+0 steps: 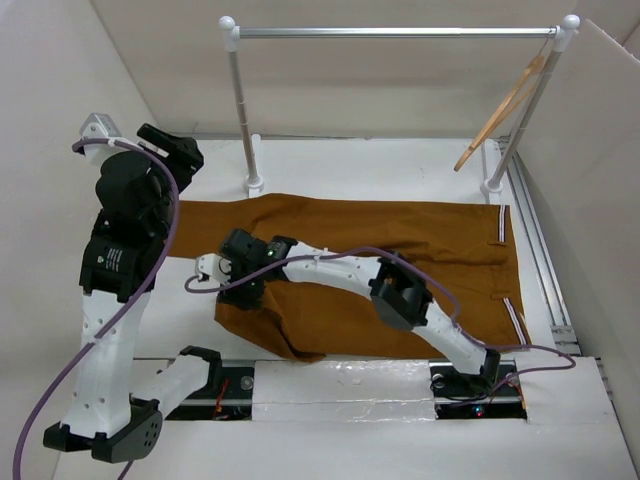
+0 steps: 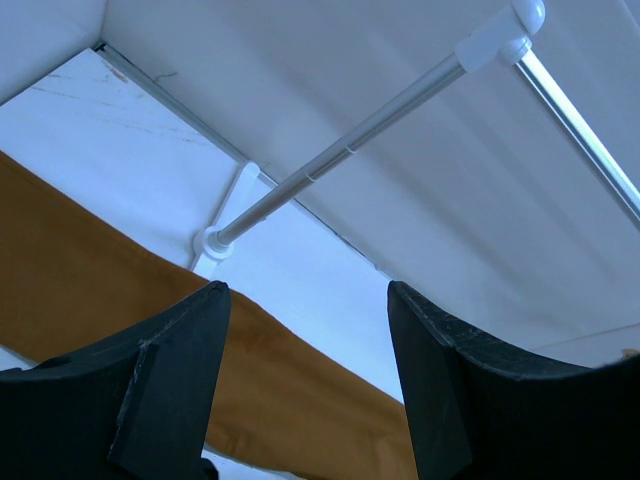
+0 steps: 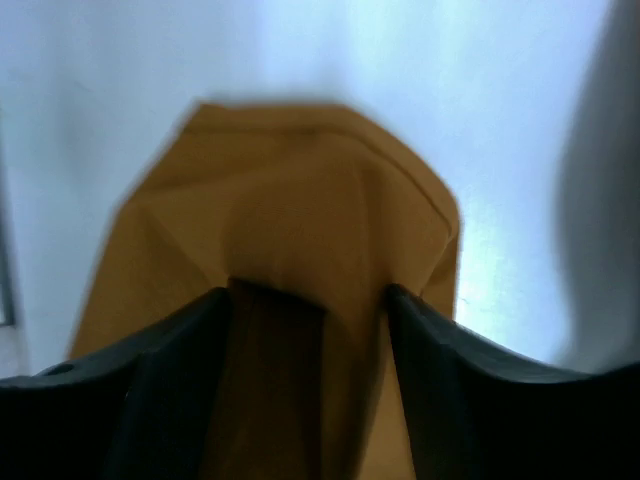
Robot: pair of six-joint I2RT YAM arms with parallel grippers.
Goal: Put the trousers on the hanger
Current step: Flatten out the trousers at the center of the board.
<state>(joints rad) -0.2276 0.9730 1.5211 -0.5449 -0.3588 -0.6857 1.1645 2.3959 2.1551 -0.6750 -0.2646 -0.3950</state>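
White walls (image 1: 150,60) are boxing in the white table (image 1: 380,160) I am working over. Along the back, a silver rail (image 1: 400,32) is standing on white posts, and the wooden hanger (image 1: 505,105) is hanging tilted from its right end, close to the right post, well apart from both arms.

The trousers (image 1: 440,235) are lying flat on the table in front of the rail, with the striped waistband at the right and the legs running left. The near leg is rumpling and angling toward the bases at its left end.

My right arm is reaching leftward across the trousers, and the right gripper (image 1: 212,268) is sitting low over the left end of the near leg. In the right wrist view, its fingers (image 3: 160,380) are standing wide apart with a raised fold of brown cloth between them. The cloth is looking loose rather than pinched, so I am reading this gripper as parted and holding nothing.

My left arm is standing tall at the left side, with the left gripper (image 1: 172,148) raised above the far left end of the trousers. From the left wrist view, its fingers (image 2: 170,380) are spread apart with only air between them, and they are pointing toward the rail's left post and the back wall. A band of brown cloth is lying below them, untouched.
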